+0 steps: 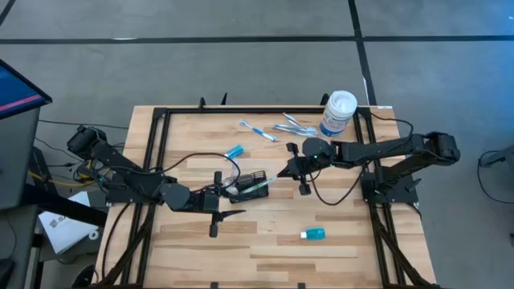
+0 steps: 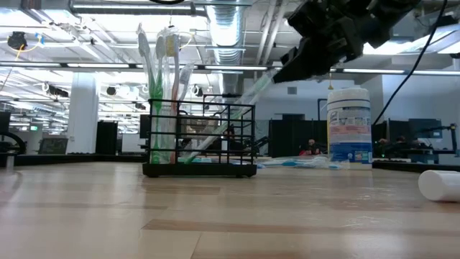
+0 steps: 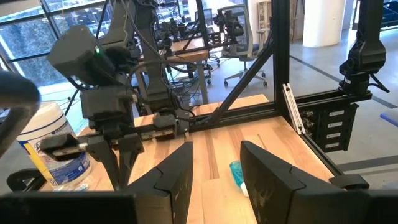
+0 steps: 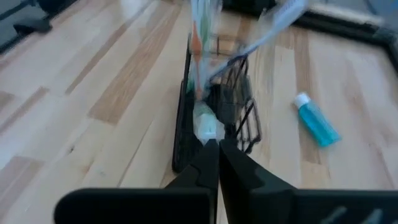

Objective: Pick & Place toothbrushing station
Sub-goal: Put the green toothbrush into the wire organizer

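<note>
The small black wire-mesh rectangular holder [image 1: 250, 183] is standing near the middle of the pale wooden slatted tabletop [image 1: 265, 241], between the two arms, with several toothbrushes already upright in its left compartments in the low view. What matters now is the slant of the pale-handled toothbrush [image 2: 251, 93] — it is leaning from the holder up and to the right toward the right gripper [image 1: 291, 170], which is hanging just to the right of the holder, fingers clenched together. From the table-level view the handle's upper end is running right up to that gripper; whether it is actually pinched I cannot tell.

The left gripper [image 1: 218, 202] is hanging high above the table, off the holder's near-left corner, fingers parted and grasping nothing. Of the two, the right is closer.

My guess is that the brush needs tipping toward upright before it settles in a compartment.
</note>
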Controlling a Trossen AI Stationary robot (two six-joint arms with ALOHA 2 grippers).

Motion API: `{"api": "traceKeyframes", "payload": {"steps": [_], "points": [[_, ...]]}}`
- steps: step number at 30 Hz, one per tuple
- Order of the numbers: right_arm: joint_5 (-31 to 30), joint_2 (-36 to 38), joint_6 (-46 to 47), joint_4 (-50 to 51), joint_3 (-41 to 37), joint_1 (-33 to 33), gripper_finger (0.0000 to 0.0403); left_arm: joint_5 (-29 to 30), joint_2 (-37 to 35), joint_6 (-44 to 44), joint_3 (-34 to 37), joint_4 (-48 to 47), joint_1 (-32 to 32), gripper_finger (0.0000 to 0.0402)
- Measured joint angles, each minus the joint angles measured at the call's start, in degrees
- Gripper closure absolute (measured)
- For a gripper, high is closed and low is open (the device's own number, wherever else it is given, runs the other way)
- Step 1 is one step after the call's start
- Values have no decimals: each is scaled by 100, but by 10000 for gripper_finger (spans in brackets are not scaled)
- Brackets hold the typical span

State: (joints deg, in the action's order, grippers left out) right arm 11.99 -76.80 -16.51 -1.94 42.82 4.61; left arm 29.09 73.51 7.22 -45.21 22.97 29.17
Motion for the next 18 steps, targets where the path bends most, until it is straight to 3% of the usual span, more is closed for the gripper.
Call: {"api": "traceKeyframes", "payload": {"steps": [18], "points": [[-4,486,-153,803,777,80,403,-1,1,0,0,-1,0,275]]}}
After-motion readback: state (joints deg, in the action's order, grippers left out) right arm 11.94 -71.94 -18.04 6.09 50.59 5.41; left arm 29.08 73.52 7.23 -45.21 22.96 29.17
